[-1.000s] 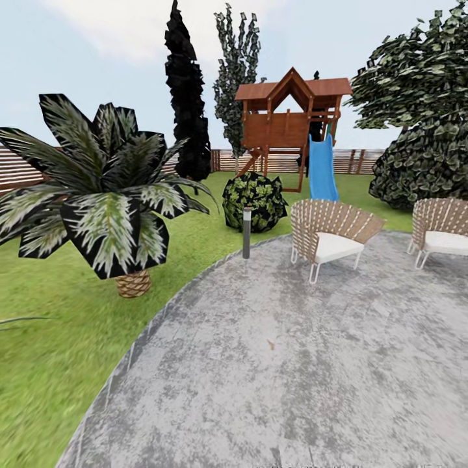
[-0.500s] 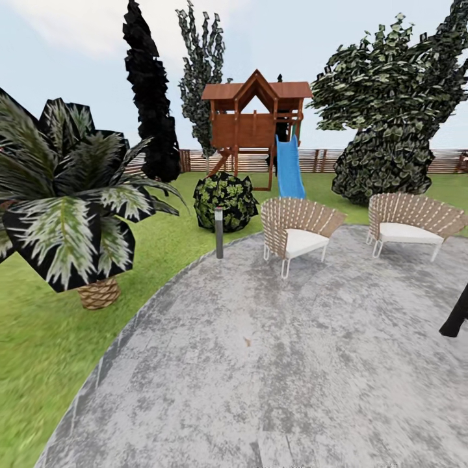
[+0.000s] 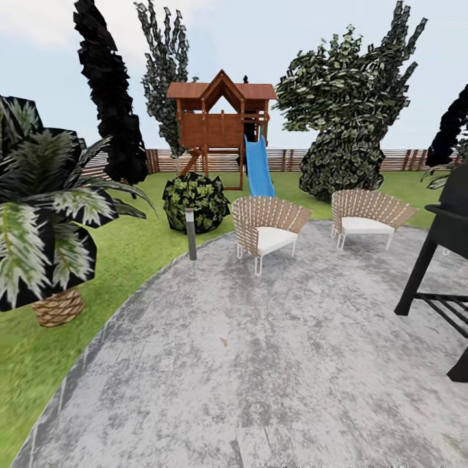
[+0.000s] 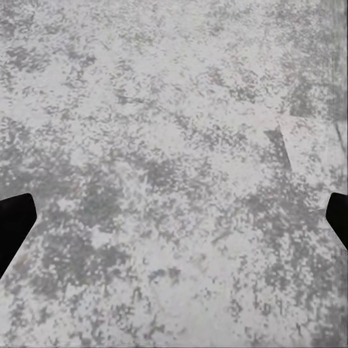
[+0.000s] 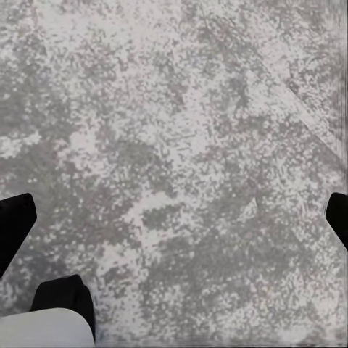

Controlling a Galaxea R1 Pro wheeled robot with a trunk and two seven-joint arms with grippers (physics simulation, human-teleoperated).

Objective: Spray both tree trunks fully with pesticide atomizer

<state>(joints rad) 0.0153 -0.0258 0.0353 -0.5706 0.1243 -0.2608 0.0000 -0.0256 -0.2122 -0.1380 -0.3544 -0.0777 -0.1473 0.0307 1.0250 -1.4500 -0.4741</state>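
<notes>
The pesticide atomizer and the two bare-trunked trees are out of view. In the left wrist view my left gripper (image 4: 174, 225) hangs open over the grey paved patio (image 4: 174, 145), its dark fingertips (image 4: 14, 225) far apart with nothing between them. In the right wrist view my right gripper (image 5: 174, 221) is likewise open above the same paving, its fingertips (image 5: 14, 225) wide apart and empty. The green lawn (image 3: 136, 240) of the garden lies left of and beyond the patio (image 3: 260, 364) in the head view.
A palm-like plant (image 3: 39, 208) in a woven pot stands at left. A short bollard lamp (image 3: 191, 234) and a round bush (image 3: 195, 201) mark the patio edge. Two wicker chairs (image 3: 266, 224) (image 3: 367, 218) sit ahead. A black stand (image 3: 442, 260) is close at right. Playset (image 3: 221, 123), slat fence (image 3: 364, 159) behind.
The head camera has swung to the right, so the whole scene has slid left. The black stand has come into view at the right edge.
</notes>
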